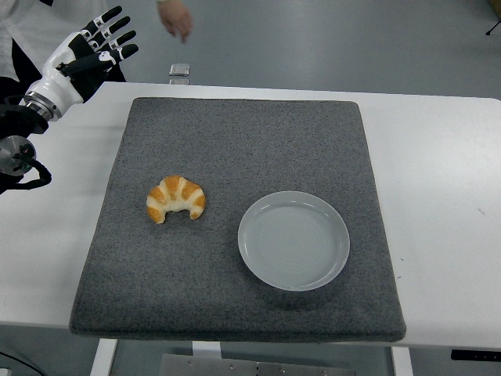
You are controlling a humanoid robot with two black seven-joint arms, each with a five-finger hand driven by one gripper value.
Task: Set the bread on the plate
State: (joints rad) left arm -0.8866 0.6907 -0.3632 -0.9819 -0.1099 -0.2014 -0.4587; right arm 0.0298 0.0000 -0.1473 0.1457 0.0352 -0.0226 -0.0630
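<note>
Head view
Bread: a croissant (176,198) lies on the grey mat (235,133), left of centre, untouched and free on every side, so it looks easy to reach from above.
Plate: the empty pale plate (293,240) sits just right of the bread on the same mat, near but apart, probably a short carry.
Left hand: the left hand (92,48) is raised at the worktop's (438,157) far left corner, fingers (117,37) spread apart, holding nothing; well away from the bread, the grasp not yet begun.
Right hand: out of view.
Person: a hand (177,19) hangs beyond the far edge, clear of the work.
Small object: a metal piece (179,70) beyond the far edge, identity unclear.
</note>
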